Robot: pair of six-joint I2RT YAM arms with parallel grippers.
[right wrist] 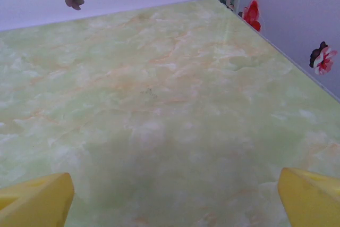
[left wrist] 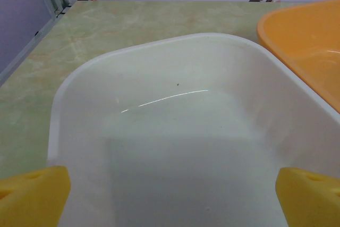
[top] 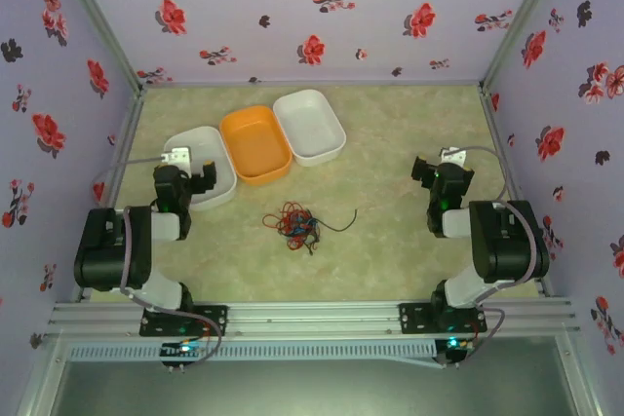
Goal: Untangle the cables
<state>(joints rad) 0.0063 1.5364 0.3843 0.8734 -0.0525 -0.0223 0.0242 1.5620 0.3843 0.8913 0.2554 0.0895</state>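
We find the cables (top: 295,222) lying between, and nearer than, the left gripper (top: 207,175) and right gripper (top: 423,170), well apart from both; all jaws stand wide, empty.

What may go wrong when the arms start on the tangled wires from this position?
The small tangled bundle of thin red, black and blue-green cables lies loose between the arms; a pull by one pincer alone may drag it whole or tighten the knot. The open left pincer hangs over the white plastic tray; swinging low toward the cables, it may catch the rim.
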